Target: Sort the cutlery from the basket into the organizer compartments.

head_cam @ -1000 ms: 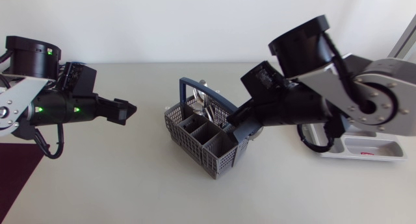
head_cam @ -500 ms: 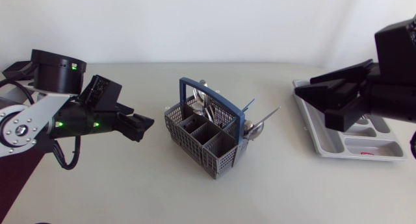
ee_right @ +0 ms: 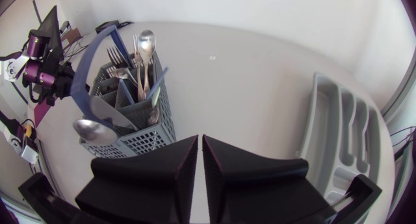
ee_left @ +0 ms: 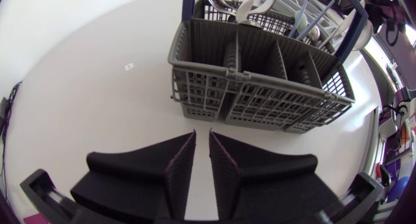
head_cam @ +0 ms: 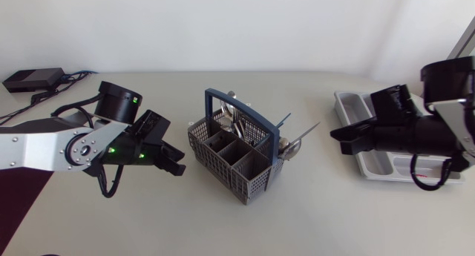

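**Both arms low, tools closed and empty**

The left arm (head_cam: 44,148) comes in from its side, its silver link lying level over the surface, with green lights glowing at the black wrist. Its left tool (head_cam: 175,165) points toward the middle and tilts slightly downward. The fingers (ee_left: 179,169) are drawn together with only a thin slit between them and hold nothing. The right arm (head_cam: 445,130) comes in from the opposite side. Its right tool (head_cam: 338,137) points inward, its wedges likewise nearly touching and empty.

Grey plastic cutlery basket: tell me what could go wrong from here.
The left gripper sits close beside the grey plastic cutlery basket; pushing on could shove it. A silver spoon leans out over its rim and might tip out if bumped. The blue arched handle spans the top and may block a straight-down grab.
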